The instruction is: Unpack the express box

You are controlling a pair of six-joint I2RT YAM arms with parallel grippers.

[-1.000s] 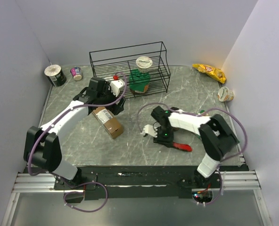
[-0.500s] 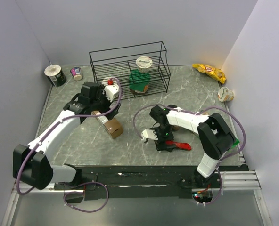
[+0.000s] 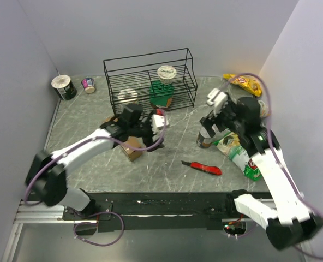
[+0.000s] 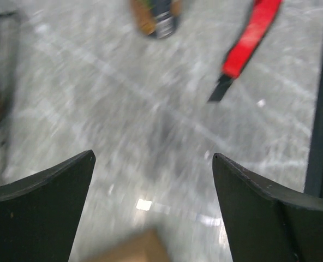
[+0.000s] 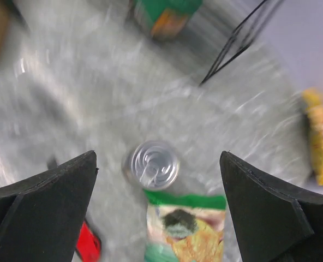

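1. Left tool (image 4: pixel 153 158): fingers spread wide with nothing between them; it hangs low over the worktop (image 3: pixel 96 164), and a brown corner of the express box (image 4: pixel 145 248) is just under its near edge.
2. Right tool (image 5: pixel 159 155): also spread and empty; it is raised well above the worktop and looks down at a slant on an upright can (image 5: pixel 150 164), with a green snack bag (image 5: pixel 186 229) lying just beside the can.
3. Express box: it lies flat on the worktop left of centre, partly under the left forearm in the top view; neither tool touches it; I cannot tell from here whether anything is inside.
4. Red cutter (image 3: pixel 202 167): lying loose on the worktop between the two arms, near the front edge, apart from both tools.
5. Wire rack (image 3: pixel 150 76): at the back; a tub with a white lid stands in it, with a separate green package below.
6. Progress, as a judgement: the box still looks closed, so unpacking seems not to have begun.
7. What is left, as far as I can judge, is opening the box and taking out any contents.
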